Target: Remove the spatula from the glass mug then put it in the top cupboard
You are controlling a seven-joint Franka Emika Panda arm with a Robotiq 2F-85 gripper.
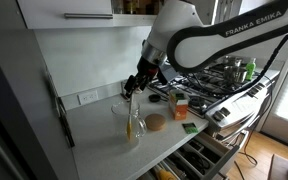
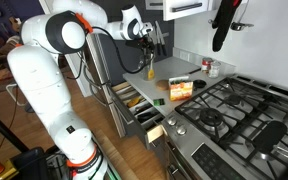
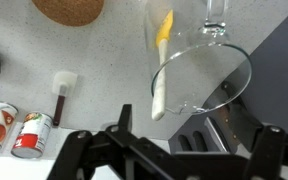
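Observation:
The glass mug [image 1: 131,122] stands on the white counter, and the spatula [image 1: 129,127] leans inside it. In the wrist view the spatula [image 3: 160,80] rests on the mug's rim [image 3: 246,70], yellow blade down and pale handle end up. My gripper [image 1: 134,87] hangs just above the mug, open, with nothing held. Its dark fingers [image 3: 79,148] straddle the bottom of the wrist view, gripper [image 3: 174,150] a little short of the handle end. The top cupboard [image 1: 69,10] is on the wall above. In an exterior view the gripper [image 2: 149,38] is over the spatula [image 2: 149,68], below the cupboard [image 2: 189,6].
A round brown disc [image 1: 156,122] and an orange box [image 1: 180,108] sit beside the mug. Two red-labelled cans [image 3: 14,128] and a small dark stick with a white end [image 3: 62,92] lie nearby. Low drawers [image 2: 136,103] stand pulled out, and a gas stove [image 2: 234,105] fills one side.

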